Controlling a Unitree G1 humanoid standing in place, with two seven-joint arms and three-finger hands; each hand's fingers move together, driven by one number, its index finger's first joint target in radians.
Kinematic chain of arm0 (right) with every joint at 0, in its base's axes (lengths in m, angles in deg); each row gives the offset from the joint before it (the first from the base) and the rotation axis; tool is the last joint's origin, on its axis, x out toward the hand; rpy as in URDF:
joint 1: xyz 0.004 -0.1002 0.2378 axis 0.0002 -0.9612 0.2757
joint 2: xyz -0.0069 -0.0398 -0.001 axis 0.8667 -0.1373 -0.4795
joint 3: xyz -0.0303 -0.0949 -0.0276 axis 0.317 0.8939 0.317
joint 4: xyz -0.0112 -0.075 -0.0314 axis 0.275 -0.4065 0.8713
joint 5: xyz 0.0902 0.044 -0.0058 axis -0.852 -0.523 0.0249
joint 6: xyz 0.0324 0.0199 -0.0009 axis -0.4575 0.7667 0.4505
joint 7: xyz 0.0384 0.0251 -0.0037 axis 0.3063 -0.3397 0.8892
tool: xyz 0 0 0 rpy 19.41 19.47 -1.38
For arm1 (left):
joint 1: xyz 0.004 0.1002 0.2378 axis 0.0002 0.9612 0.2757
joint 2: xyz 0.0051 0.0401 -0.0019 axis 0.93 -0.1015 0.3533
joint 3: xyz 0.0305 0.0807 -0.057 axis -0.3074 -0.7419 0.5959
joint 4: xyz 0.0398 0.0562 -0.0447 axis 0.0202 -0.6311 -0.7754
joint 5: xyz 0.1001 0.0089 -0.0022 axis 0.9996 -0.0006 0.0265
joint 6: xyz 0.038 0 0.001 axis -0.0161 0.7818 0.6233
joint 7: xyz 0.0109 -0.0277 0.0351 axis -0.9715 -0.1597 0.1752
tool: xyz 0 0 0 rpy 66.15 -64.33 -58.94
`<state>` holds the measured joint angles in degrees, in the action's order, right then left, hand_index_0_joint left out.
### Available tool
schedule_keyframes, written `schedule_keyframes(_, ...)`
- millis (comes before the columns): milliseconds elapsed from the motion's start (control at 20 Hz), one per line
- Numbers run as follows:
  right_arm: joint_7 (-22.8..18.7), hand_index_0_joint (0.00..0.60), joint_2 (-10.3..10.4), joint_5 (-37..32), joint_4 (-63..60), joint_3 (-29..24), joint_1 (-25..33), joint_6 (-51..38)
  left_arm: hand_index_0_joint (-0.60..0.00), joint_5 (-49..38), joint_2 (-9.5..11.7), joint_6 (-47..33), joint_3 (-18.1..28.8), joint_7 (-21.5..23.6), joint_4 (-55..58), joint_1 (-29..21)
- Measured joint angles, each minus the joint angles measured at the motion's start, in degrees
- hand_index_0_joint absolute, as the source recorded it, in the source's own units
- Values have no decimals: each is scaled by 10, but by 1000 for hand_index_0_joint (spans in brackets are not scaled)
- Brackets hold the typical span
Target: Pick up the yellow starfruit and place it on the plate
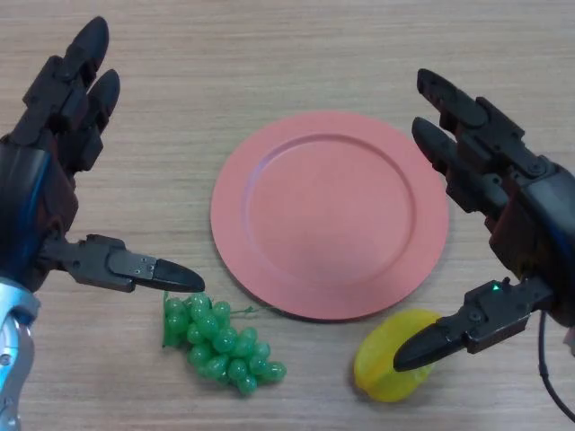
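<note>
The yellow starfruit (386,364) lies on the wooden table just below the lower right rim of the pink plate (330,212), which holds nothing. My right hand (517,202) is open at the right; its thumb tip lies over the starfruit's right side and its fingers reach over the plate's right rim. My left hand (40,171) is open at the left, fingers straight, thumb pointing right above the grapes.
A bunch of green grapes (218,342) lies below the plate's lower left rim, under my left thumb. The wooden table (269,54) fills the view.
</note>
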<state>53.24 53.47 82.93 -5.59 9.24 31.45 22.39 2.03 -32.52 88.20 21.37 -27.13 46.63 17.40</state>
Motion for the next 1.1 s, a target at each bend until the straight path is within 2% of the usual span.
schedule_keyframes(150, 15, 0, -1, 1, 0, -14, 0, 5, 0, 0, 1, 0, 0, -1, 0, 1)
schedule_keyframes(300, 17, 0, -1, 2, 0, -13, -3, 5, 0, -3, 1, 0, 10, -28, 0, 11)
schedule_keyframes(500, 25, 0, -1, 11, -5, -13, -15, 3, 0, -23, -3, -29, 35, -46, -12, 44)
schedule_keyframes(650, 53, 0, -1, 29, -42, -10, -48, -75, 0, -14, 1, -68, 50, -60, -72, 44)
schedule_keyframes(750, 60, 0, -1, 37, -74, -4, -67, -123, 0, 24, 5, -130, 51, -60, -126, 38)
schedule_keyframes(800, 60, 0, -1, 63, -97, 5, -71, -161, 0, 24, 10, -144, 51, -60, -142, 32)
schedule_keyframes(1000, 81, 0, -1, 117, -179, 36, -94, -271, 0, 31, 16, -194, 53, -38, -172, 10)
schedule_keyframes(1050, 83, 150, -1, 118, -191, 36, -101, -275, 0, 31, 16, -194, 53, -38, -179, 10)
schedule_keyframes(1100, 84, 250, -1, 118, -194, 36, -102, -275, 0, 31, 16, -194, 53, -38, -183, 11)
